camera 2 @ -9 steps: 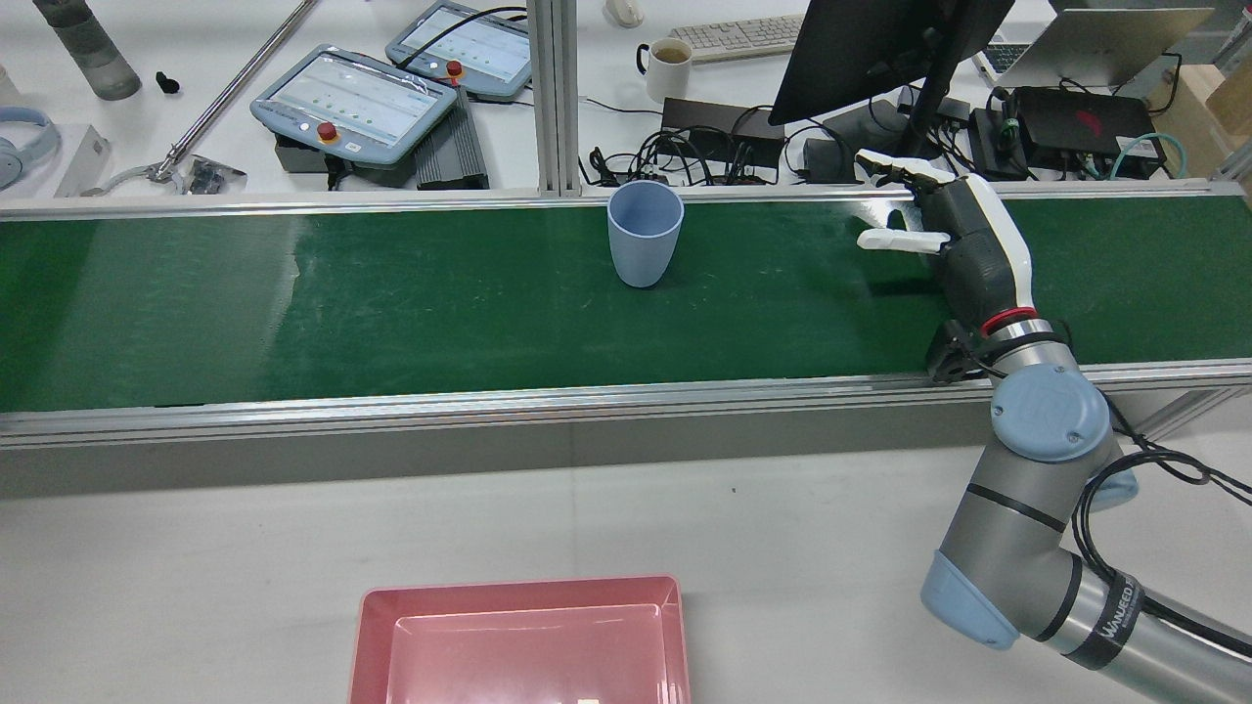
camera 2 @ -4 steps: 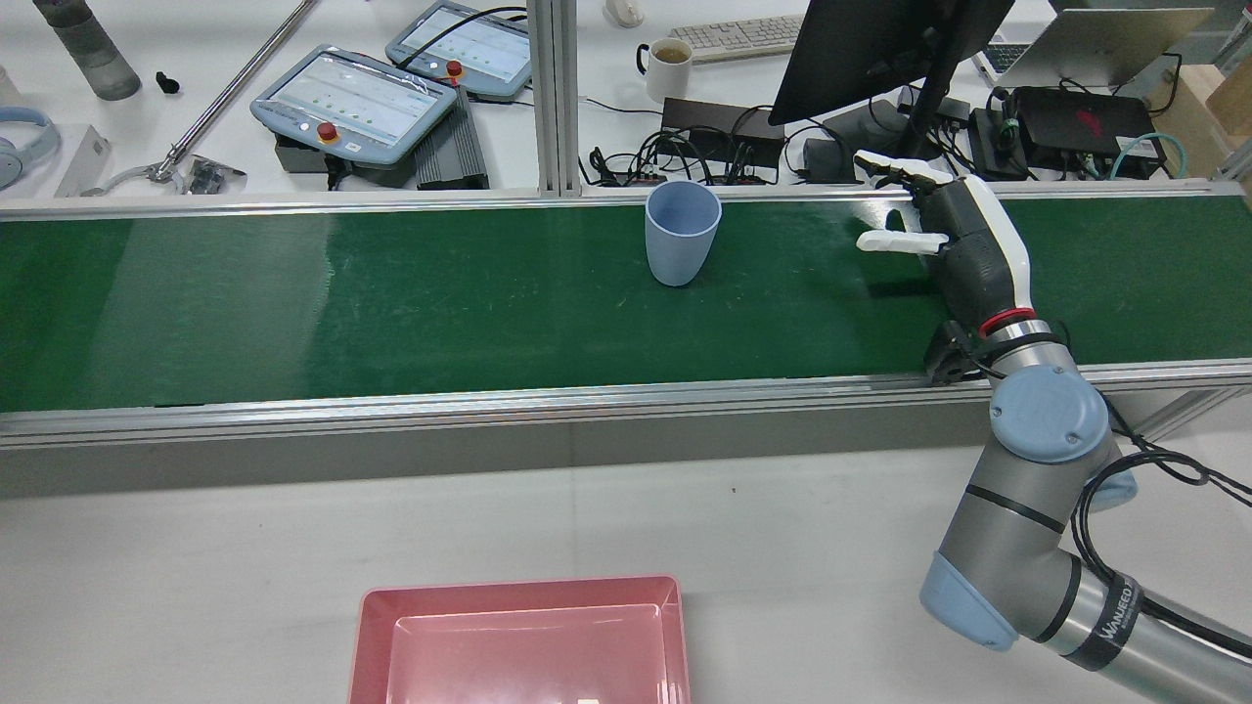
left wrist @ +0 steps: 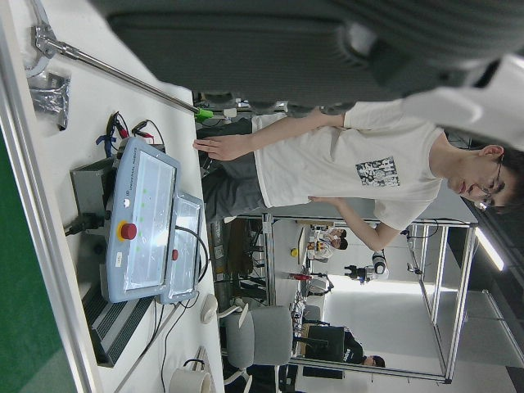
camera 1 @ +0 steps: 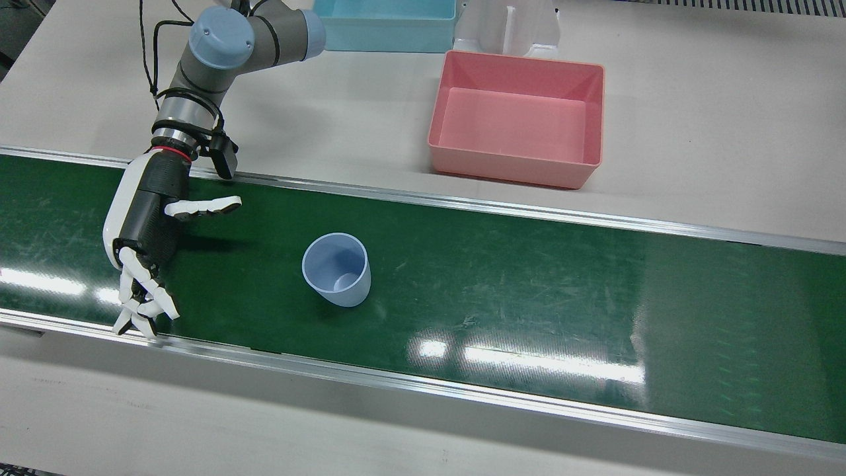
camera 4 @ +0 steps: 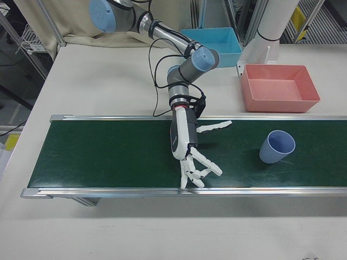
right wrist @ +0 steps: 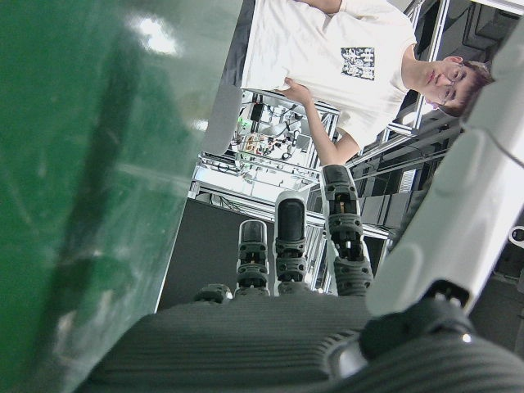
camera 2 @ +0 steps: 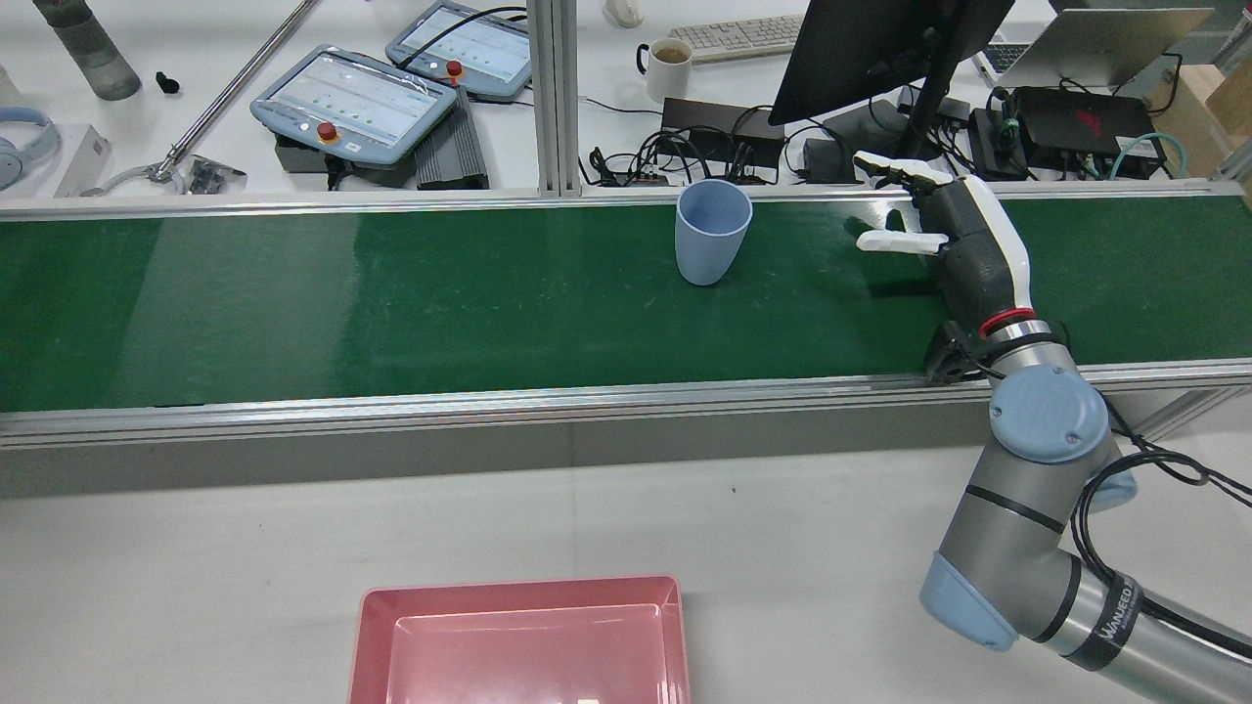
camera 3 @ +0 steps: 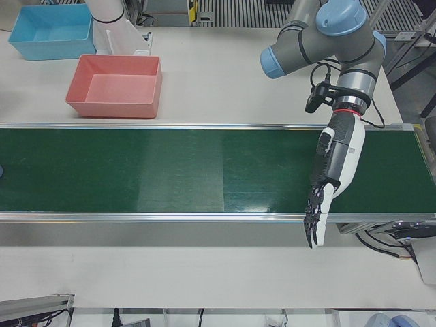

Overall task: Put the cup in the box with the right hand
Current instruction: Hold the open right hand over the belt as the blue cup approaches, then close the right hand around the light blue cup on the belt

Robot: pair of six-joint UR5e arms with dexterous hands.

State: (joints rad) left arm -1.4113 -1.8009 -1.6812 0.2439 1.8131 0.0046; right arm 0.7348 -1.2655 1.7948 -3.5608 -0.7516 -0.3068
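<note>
Two arms are seen, each built of grey tubular links with pale blue caps (camera 2: 1049,412) at the joints; small screws are set in the round cap faces. Black cables (camera 2: 1140,469) are looped along the right arm, and white lettering is printed on a black band near its lower link. A red ring sits just behind each wrist. The right hand (camera 2: 963,242) and left hand (camera 3: 334,165) are made of dark ribbed palms, white shells and white segmented fingers (camera 1: 139,297).
</note>
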